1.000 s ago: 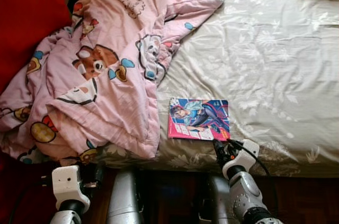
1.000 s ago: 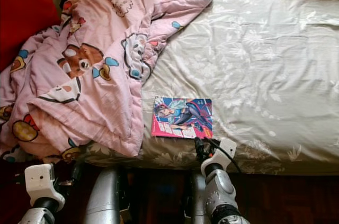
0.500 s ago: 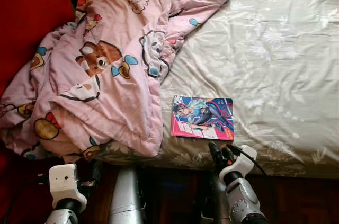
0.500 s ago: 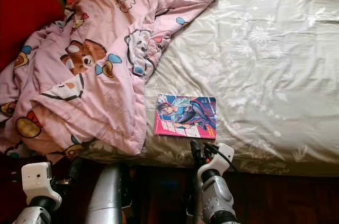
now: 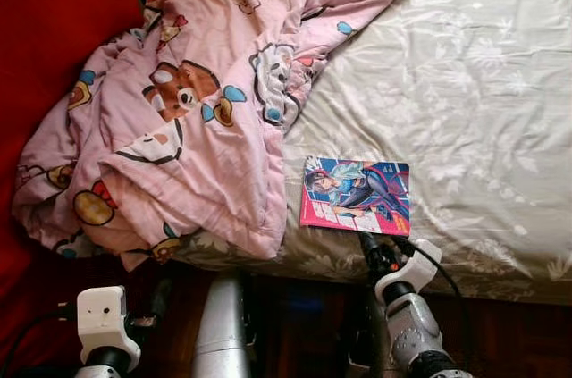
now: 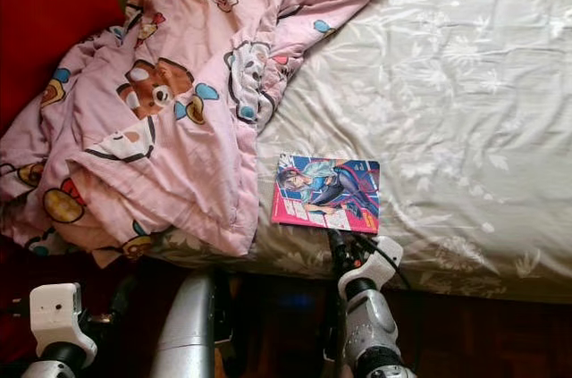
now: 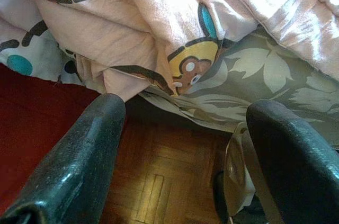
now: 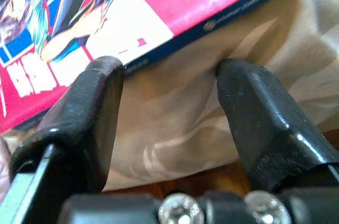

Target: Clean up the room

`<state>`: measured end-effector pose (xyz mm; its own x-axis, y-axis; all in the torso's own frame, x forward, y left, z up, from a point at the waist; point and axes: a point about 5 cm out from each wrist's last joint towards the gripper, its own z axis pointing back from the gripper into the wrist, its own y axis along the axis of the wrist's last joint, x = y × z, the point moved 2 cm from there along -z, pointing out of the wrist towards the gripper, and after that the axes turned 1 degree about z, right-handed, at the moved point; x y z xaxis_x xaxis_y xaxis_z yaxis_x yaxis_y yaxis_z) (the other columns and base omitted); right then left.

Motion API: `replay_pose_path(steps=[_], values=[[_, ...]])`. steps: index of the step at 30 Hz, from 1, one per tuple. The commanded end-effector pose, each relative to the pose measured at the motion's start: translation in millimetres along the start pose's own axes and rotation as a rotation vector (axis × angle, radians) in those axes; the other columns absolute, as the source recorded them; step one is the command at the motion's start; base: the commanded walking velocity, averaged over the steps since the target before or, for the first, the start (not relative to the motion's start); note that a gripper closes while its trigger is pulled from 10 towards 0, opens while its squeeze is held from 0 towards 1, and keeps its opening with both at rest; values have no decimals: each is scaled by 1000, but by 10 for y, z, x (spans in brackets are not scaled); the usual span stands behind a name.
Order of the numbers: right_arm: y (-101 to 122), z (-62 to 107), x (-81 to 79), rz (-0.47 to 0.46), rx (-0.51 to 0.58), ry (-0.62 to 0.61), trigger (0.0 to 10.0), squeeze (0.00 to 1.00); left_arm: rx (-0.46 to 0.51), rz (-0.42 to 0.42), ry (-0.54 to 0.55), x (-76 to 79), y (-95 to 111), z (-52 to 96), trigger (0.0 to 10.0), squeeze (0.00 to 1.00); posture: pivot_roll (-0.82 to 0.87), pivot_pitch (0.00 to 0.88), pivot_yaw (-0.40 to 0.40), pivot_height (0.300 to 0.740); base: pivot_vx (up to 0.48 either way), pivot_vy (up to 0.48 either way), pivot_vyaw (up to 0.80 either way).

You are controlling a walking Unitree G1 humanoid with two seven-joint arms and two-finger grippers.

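Where the pink quilt (image 5: 188,119) ends, bed (image 5: 465,101) bears comic (image 5: 356,194); right end effector (image 8: 169,107) gapes beside it.

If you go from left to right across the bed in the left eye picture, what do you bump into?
Red cushion → pink cartoon blanket → comic book → bare flowery bed sheet.

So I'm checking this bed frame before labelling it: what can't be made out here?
- What lies beneath the pink blanket: head views, its folds cover that part of the bed.
- The comic book title: print too small in head views, cut off in the right wrist view.
- Left gripper: below the bed's edge, dark in head views; left wrist view shows open fingers.
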<state>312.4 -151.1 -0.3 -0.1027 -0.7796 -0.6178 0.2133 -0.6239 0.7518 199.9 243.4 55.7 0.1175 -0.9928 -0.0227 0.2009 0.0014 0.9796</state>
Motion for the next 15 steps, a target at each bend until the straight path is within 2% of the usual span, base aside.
replay_pose_path(steps=[1, 12, 15], values=[[-17, 42, 76, -23, 10, -33, 10000, 0, -44, -11, 16, -78, -74, 89, 10000, 0, 200, 409, 58, 617, 0, 0, 0], [13, 93, 207, -56, 38, -87, 10000, 0, -57, -26, 5, -76, -74, 112, 10000, 0, 218, 416, 73, 617, 0, 0, 0], [66, 72, 254, -124, 58, -136, 10000, 0, -45, -43, -2, -90, -35, 68, 10000, 0, 219, 388, 75, 617, 0, 0, 0]])
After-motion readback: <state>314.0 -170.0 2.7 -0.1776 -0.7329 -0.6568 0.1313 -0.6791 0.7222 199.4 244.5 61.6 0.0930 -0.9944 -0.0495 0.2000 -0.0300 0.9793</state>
